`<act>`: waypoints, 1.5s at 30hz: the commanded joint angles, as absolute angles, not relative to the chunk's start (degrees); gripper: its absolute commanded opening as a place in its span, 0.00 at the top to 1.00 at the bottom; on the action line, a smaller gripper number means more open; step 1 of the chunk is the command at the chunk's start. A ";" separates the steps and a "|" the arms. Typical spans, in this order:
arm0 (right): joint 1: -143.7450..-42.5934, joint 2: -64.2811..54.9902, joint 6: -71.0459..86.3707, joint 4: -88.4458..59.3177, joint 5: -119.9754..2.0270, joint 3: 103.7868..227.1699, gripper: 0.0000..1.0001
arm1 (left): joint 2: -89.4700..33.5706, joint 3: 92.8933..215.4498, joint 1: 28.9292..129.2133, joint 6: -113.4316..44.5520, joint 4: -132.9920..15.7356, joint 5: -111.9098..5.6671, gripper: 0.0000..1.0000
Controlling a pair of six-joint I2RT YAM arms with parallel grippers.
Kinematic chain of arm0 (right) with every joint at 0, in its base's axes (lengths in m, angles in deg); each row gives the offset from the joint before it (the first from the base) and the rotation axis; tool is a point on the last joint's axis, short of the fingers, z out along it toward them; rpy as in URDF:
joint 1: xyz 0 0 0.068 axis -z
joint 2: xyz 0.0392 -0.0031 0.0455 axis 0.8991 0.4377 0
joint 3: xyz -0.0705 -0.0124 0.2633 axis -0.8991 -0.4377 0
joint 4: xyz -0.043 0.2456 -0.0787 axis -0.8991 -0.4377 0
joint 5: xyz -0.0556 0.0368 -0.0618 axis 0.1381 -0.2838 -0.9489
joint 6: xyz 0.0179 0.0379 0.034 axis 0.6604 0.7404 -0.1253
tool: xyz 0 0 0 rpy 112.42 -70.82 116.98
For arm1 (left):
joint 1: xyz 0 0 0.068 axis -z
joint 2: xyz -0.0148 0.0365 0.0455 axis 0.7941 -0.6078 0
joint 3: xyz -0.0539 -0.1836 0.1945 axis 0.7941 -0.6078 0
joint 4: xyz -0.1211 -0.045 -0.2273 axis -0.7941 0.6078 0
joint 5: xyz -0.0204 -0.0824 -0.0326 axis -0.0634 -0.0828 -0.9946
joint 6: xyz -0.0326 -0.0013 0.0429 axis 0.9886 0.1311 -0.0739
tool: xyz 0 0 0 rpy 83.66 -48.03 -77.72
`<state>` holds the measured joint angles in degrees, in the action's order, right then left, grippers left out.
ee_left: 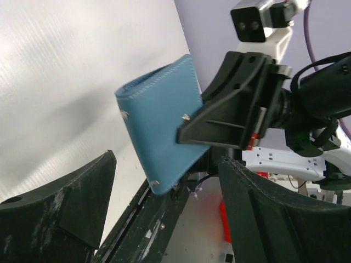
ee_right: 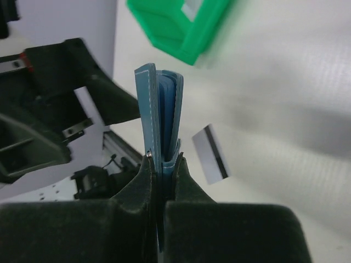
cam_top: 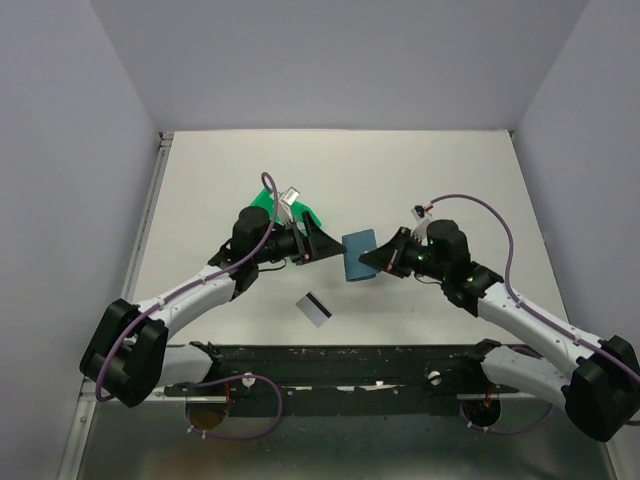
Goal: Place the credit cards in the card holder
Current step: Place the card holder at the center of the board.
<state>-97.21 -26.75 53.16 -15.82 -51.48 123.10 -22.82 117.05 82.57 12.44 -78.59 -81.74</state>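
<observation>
The blue card holder (cam_top: 358, 255) is held broad face up above the table by my right gripper (cam_top: 383, 262), which is shut on its right edge. It also shows in the left wrist view (ee_left: 162, 123). My left gripper (cam_top: 318, 243) is open and empty, just left of the card holder, its fingers (ee_left: 66, 208) spread on either side below it. One grey-white credit card (cam_top: 314, 310) with a dark stripe lies flat on the table in front; it shows in the right wrist view (ee_right: 211, 153) too.
A green plastic bin (cam_top: 268, 203) stands behind the left gripper, also in the right wrist view (ee_right: 178, 24). The dark mounting rail (cam_top: 350, 365) runs along the near edge. White walls enclose the table on three sides.
</observation>
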 commanded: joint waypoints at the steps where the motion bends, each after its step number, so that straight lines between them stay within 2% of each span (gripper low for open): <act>1: -96.47 -29.21 58.06 -2.99 -40.60 121.22 1.00 | -25.49 120.67 85.00 13.04 -82.55 -79.23 0.15; 4: -96.39 -30.44 58.85 -2.46 -39.81 120.87 1.00 | -25.84 121.11 85.79 12.78 -82.01 -78.09 0.16; 6: -96.30 -30.71 59.20 -1.67 -39.11 120.52 1.00 | -26.11 121.20 86.14 12.78 -82.45 -77.91 0.22; 7: -96.21 -30.71 59.29 -1.32 -38.76 120.34 1.00 | -26.20 121.20 86.15 13.04 -82.89 -77.99 0.27; 12: -96.12 -30.79 59.21 -0.52 -37.79 120.78 0.99 | -27.34 121.11 86.59 14.88 -87.01 -79.13 0.74; 13: -96.04 -31.06 58.95 -0.61 -37.70 120.96 0.97 | -27.51 121.03 86.67 15.41 -87.98 -79.31 0.83; 14: -95.86 -31.32 58.77 -0.70 -37.44 121.22 0.90 | -27.69 120.76 86.67 16.03 -89.21 -79.57 0.90; 16: -95.07 -32.28 57.98 -2.10 -37.17 121.57 0.68 | -27.86 119.89 86.59 17.25 -91.93 -80.45 1.00; 19: -92.97 -35.18 55.96 -6.74 -37.35 122.88 0.47 | -28.30 117.78 86.15 20.68 -100.17 -82.30 1.00; 21: -90.86 -37.46 54.30 -10.26 -37.70 123.76 0.41 | -28.74 116.81 85.88 23.23 -105.10 -83.70 1.00; 25: -86.46 -41.07 51.65 -17.29 -38.66 124.82 0.41 | -28.57 116.89 85.71 24.29 -106.98 -84.32 1.00; 30: -85.49 -41.00 48.49 -31.35 -48.50 128.25 0.43 | -28.57 117.42 85.79 25.78 -109.69 -85.11 1.00; 38: -85.40 -38.09 47.08 -29.09 -42.28 127.73 0.45 | -29.27 118.04 85.79 26.67 -111.37 -85.82 1.00; 45: -85.40 -38.01 47.95 -21.19 -34.90 125.97 0.45 | -30.59 118.12 85.79 26.75 -111.72 -85.99 1.00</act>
<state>-85.76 -38.18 48.53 -26.20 -41.08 126.88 -29.75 116.98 85.91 26.49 -108.12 -84.54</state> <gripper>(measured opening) 0.548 0.052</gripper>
